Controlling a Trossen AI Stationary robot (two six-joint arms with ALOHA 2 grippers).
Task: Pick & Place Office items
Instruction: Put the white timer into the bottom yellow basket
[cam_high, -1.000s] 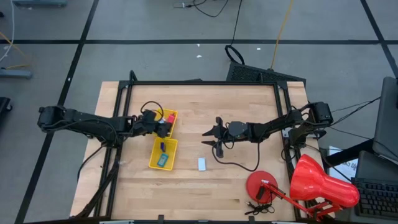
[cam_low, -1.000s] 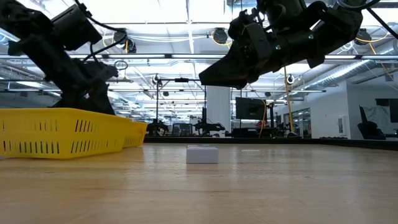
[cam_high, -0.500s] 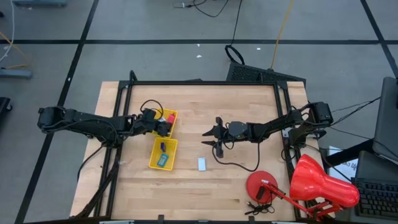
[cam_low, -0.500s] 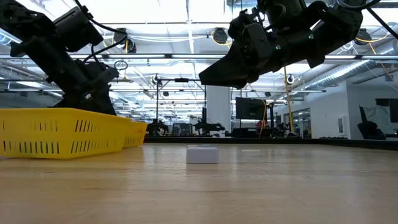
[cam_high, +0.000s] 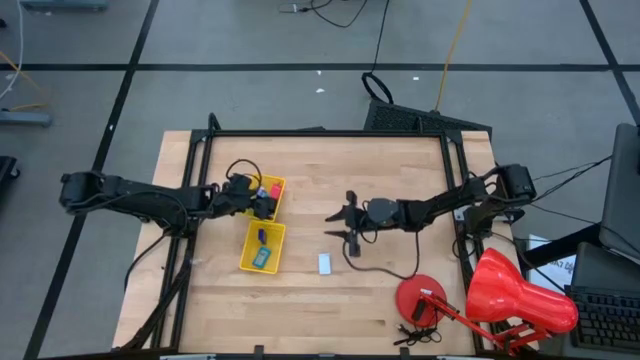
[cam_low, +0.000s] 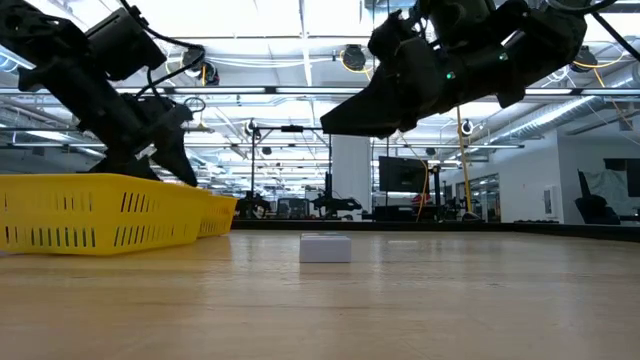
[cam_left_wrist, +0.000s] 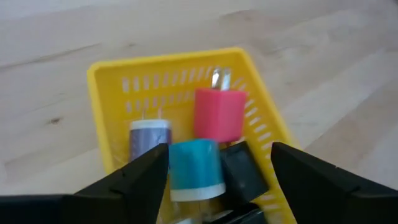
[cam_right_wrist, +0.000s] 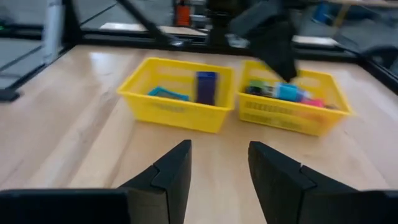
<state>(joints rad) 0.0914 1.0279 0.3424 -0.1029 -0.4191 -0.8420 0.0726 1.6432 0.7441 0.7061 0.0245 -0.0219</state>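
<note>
Below the left gripper's (cam_left_wrist: 217, 171) parted jaws, pink-red block (cam_left_wrist: 219, 115), teal cylinder (cam_left_wrist: 194, 169).

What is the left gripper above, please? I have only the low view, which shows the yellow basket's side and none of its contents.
Observer: The left gripper hangs open over a yellow basket holding a pink-red piece, a teal piece, a purple piece and a black piece.
Operator: Is there a second basket?
Observer: Yes, the near yellow basket holds a blue piece and a teal flat piece.
Operator: Where is the right gripper?
Observer: The right gripper is open above bare table, with the white block lying loose nearer the front edge.
</note>
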